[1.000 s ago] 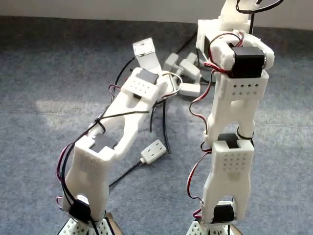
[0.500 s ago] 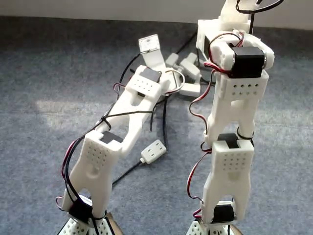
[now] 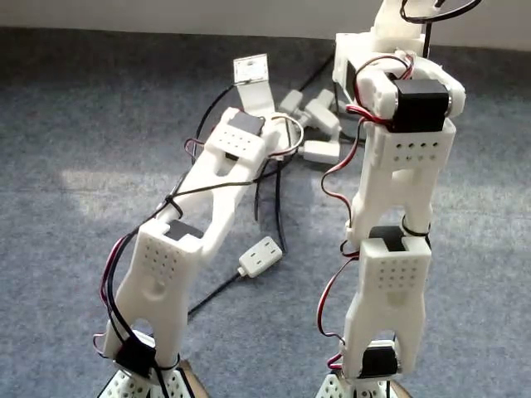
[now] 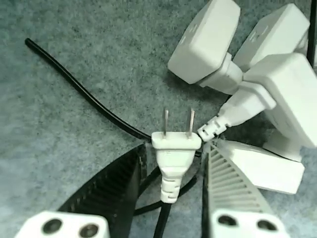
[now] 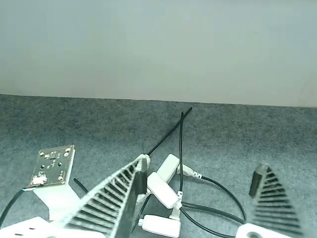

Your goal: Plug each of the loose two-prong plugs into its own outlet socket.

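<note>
A white two-prong plug [image 4: 174, 151] on a black cord sits between the fingers of my left gripper [image 4: 176, 145], which is still half open, prongs pointing away toward a cluster of white outlet sockets [image 4: 205, 42]. In the high view the left arm [image 3: 236, 145] stretches to that cluster [image 3: 319, 116]. My right gripper [image 5: 200, 166] hangs open and high above the same sockets [image 5: 163, 191], holding nothing. The right arm [image 3: 406, 157] stands upright.
A separate white socket block [image 3: 261, 255] on a black cord lies on the grey carpet [image 3: 83, 124] between the two arms. Black cords [image 3: 280, 207] loop beneath the left arm. A pale wall [image 5: 158, 44] borders the far edge.
The left arm has stretched a little farther toward the socket cluster, its wrist camera shifting away from the base. The right arm has kept still.
</note>
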Motion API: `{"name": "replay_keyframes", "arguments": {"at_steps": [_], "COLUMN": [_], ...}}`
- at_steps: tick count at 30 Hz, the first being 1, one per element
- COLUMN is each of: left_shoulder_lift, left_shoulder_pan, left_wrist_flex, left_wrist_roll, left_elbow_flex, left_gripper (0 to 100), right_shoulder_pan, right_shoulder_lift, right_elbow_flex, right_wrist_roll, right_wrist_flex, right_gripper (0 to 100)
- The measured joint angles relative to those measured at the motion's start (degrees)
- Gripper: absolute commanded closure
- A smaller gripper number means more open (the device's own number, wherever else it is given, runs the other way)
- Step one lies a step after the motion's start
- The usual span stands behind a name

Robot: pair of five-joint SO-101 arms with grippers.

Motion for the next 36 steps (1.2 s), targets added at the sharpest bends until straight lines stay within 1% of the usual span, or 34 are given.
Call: {"name": "replay_keyframes", "arguments": {"at_steps": [1,11,12,15,23,29,33,36], "left_shoulder_lift": [0.0,0.0,0.0,0.0,0.0,-6.2,-12.5,-19.0], "left_shoulder_pan": [0.0,0.3,0.3,0.3,0.7,3.8,4.0,3.3], "left_wrist_flex": [-0.2,-0.5,-0.5,-0.5,0.0,6.4,13.1,19.2], "left_wrist_roll": [0.0,0.2,0.2,0.0,-0.2,-0.4,-0.4,-0.8], "left_elbow_flex": [0.0,-0.1,-0.1,-0.1,-2.1,-2.3,-2.3,-2.3], "left_gripper": [91,92,93,100,99,100,100,100], "right_shoulder_pan": [0.0,0.0,0.0,0.0,0.1,3.8,7.3,8.0], "right_shoulder_lift": [0.0,1.5,1.5,1.5,1.5,1.5,1.5,1.5], "right_elbow_flex": [0.0,-0.4,-0.4,-0.4,-0.4,-0.4,-0.4,-0.4], "right_wrist_roll": [0.0,0.0,0.0,0.0,0.0,0.0,0.0,-0.1], "right_wrist_flex": [0.0,-1.3,-1.3,-1.3,-2.1,-4.2,-5.4,-5.5], "right_gripper": [67.1,67.1,67.1,67.1,67.1,67.1,67.1,67.1]}}
